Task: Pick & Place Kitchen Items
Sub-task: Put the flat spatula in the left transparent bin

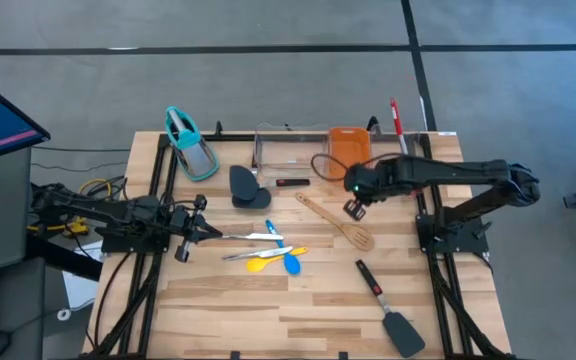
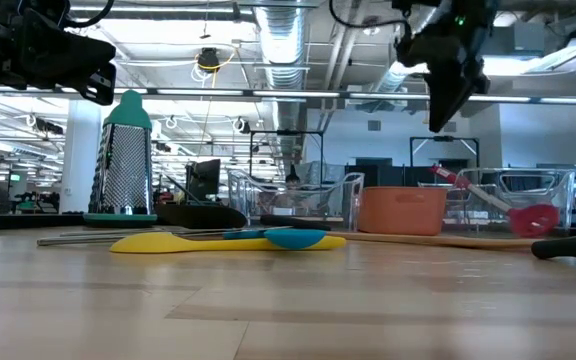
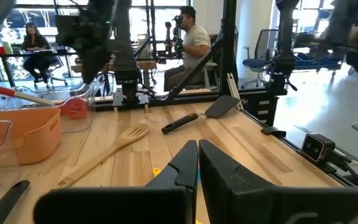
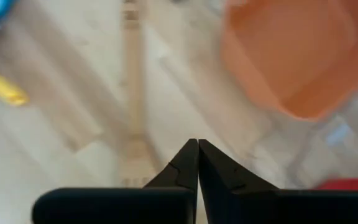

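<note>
Wooden tabletop (image 1: 268, 300) is carrying the scattered utensils; the wooden slotted spoon (image 1: 336, 223) is lying mid-table beneath the right gripper (image 1: 353, 209), which is hanging clenched on nothing. Descending clenched, it would be shoving the spoon aside. The left gripper (image 1: 208, 233) is waiting, clenched, beside the table knives.

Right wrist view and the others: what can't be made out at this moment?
- Right wrist view: motion blur smears the orange tub and the wooden slotted spoon; the slots don't show.
- Low view: the yellow spoon and blue spoon overlap, and the silver table knives lie partly behind them.
- Left wrist view: the left gripper hides the table directly ahead.
</note>
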Robot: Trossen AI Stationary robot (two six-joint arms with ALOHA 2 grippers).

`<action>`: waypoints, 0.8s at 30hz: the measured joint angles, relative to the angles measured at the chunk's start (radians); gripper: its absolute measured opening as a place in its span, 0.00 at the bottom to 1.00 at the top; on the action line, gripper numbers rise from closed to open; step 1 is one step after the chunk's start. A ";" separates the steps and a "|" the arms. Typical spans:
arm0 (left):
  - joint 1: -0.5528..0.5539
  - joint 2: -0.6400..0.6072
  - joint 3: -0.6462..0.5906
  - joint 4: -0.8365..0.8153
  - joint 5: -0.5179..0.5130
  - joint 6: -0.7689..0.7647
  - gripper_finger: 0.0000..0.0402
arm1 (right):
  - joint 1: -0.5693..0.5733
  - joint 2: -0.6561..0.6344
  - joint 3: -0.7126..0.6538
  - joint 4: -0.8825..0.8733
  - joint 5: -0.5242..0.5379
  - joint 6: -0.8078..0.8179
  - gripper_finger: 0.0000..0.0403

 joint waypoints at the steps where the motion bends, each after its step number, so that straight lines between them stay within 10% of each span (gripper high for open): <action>1: 0.000 0.000 0.000 0.000 0.000 0.000 0.01 | 0.022 0.000 0.000 0.013 -0.009 0.000 0.02; 24: 0.000 0.000 0.000 0.026 0.000 0.000 0.01 | 0.377 0.000 0.000 0.282 -0.009 0.176 0.01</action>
